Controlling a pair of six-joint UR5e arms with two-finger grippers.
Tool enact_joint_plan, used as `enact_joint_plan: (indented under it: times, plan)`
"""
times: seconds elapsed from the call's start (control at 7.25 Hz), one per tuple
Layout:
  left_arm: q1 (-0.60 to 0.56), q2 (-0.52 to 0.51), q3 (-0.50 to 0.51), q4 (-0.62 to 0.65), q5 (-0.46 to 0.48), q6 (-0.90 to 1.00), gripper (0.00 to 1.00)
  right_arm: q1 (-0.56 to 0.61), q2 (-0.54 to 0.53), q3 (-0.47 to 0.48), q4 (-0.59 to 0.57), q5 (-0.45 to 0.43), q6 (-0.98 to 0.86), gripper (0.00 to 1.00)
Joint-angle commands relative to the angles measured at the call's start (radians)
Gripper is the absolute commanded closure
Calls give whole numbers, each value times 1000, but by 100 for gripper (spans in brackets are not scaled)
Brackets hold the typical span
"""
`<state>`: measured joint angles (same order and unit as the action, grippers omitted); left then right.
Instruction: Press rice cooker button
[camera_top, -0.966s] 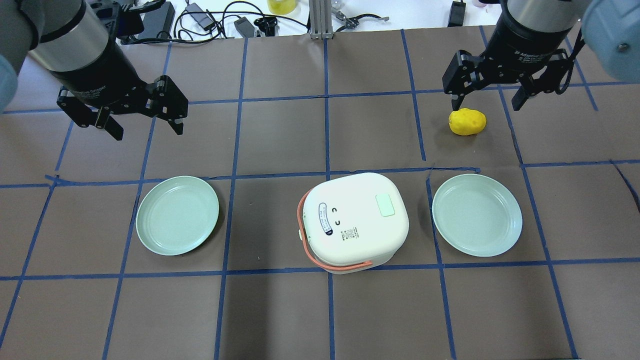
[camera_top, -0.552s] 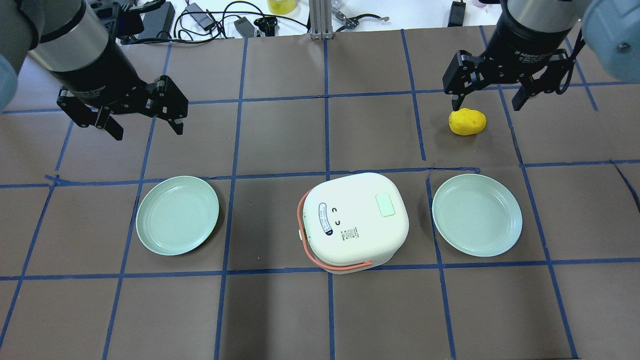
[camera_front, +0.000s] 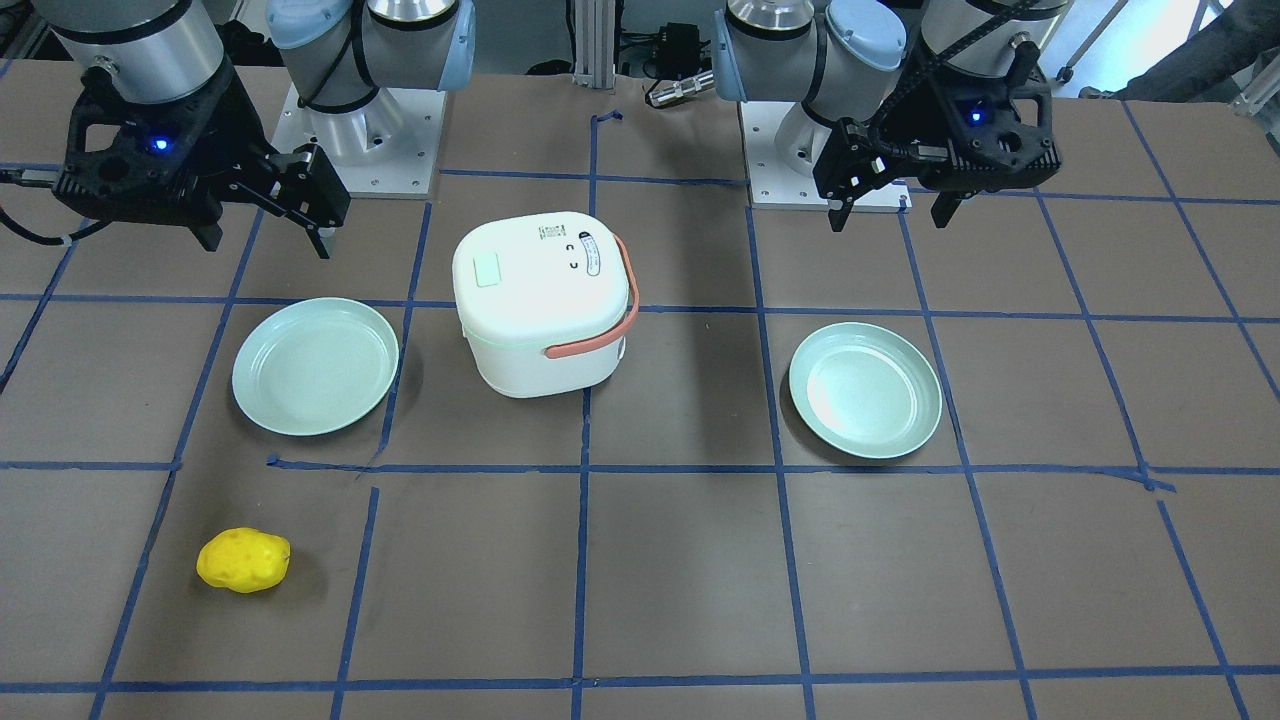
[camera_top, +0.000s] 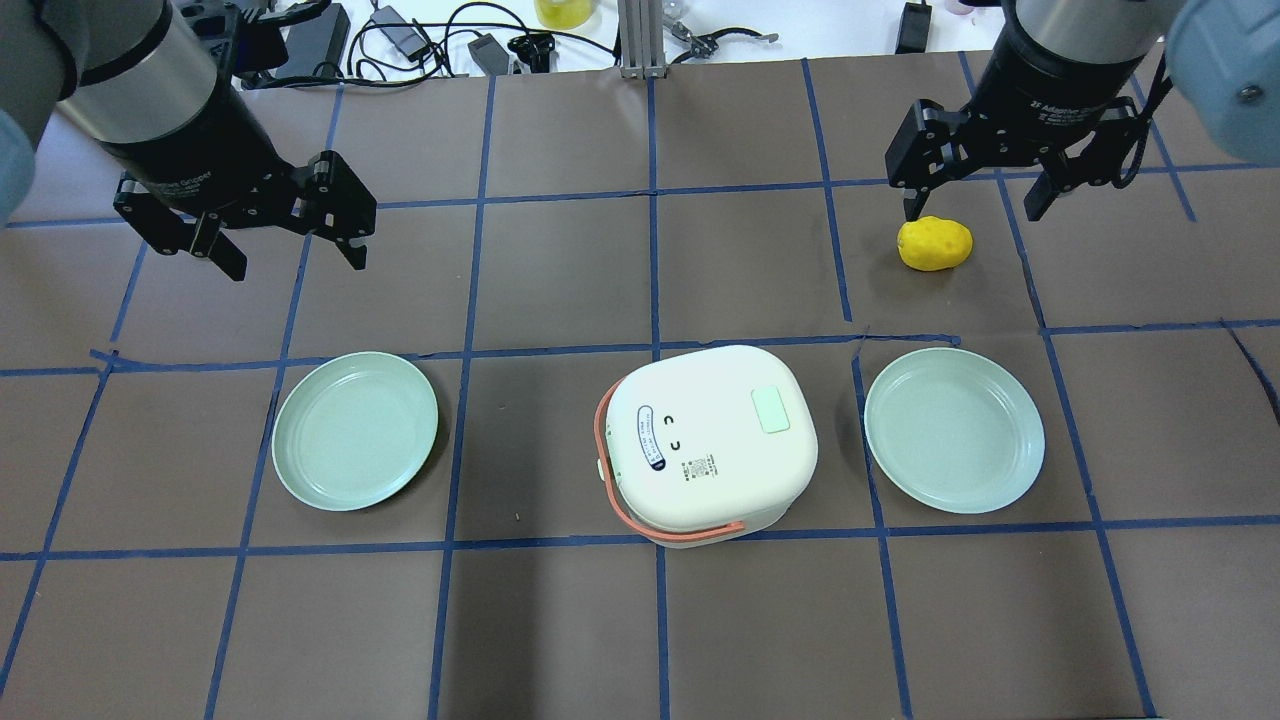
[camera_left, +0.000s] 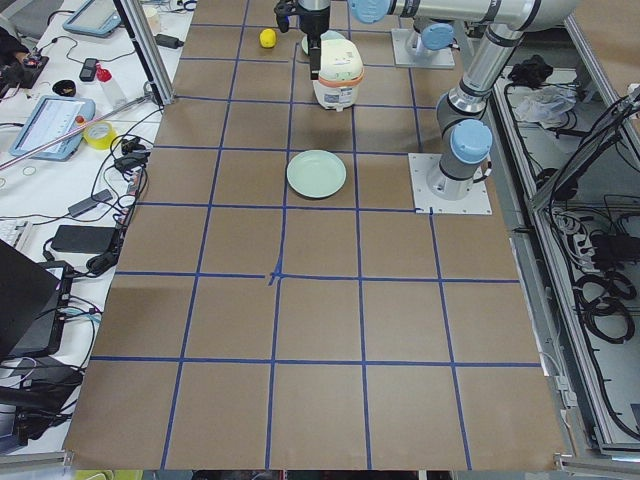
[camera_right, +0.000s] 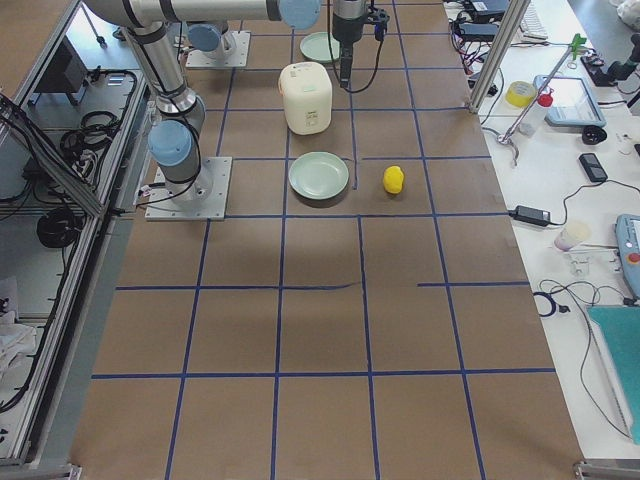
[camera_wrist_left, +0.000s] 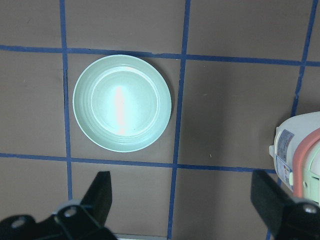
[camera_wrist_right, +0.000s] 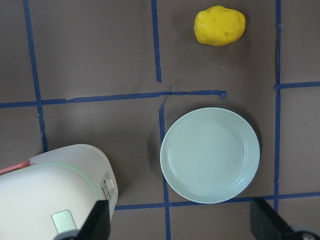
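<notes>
The white rice cooker (camera_top: 700, 470) with an orange handle stands at mid-table, lid shut. Its pale green square button (camera_top: 771, 410) sits on the lid's right side; it also shows in the front view (camera_front: 487, 270) and the right wrist view (camera_wrist_right: 64, 220). My left gripper (camera_top: 297, 262) is open and empty, high over the far left of the table, well away from the cooker. My right gripper (camera_top: 972, 212) is open and empty at the far right, high above the table near the right plate. In the front view the left gripper (camera_front: 888, 220) is on the right and the right gripper (camera_front: 267, 245) on the left.
A pale green plate (camera_top: 355, 430) lies left of the cooker and another plate (camera_top: 955, 430) lies right of it. Both plates are empty. Cables and small devices (camera_top: 420, 35) lie beyond the table's far edge.
</notes>
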<state>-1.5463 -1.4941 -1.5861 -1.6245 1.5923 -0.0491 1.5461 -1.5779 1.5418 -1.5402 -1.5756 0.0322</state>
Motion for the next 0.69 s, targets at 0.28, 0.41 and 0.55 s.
enact_joint_plan:
  times: [0.28, 0.41, 0.55]
  plan:
    - [0, 0, 0, 0, 0, 0, 0, 0, 2, 4, 3, -7, 0, 0]
    - [0, 0, 0, 0, 0, 0, 0, 0, 2, 4, 6, -6, 0, 0]
    - [0, 0, 0, 0, 0, 0, 0, 0, 1, 4, 5, 0, 0, 0]
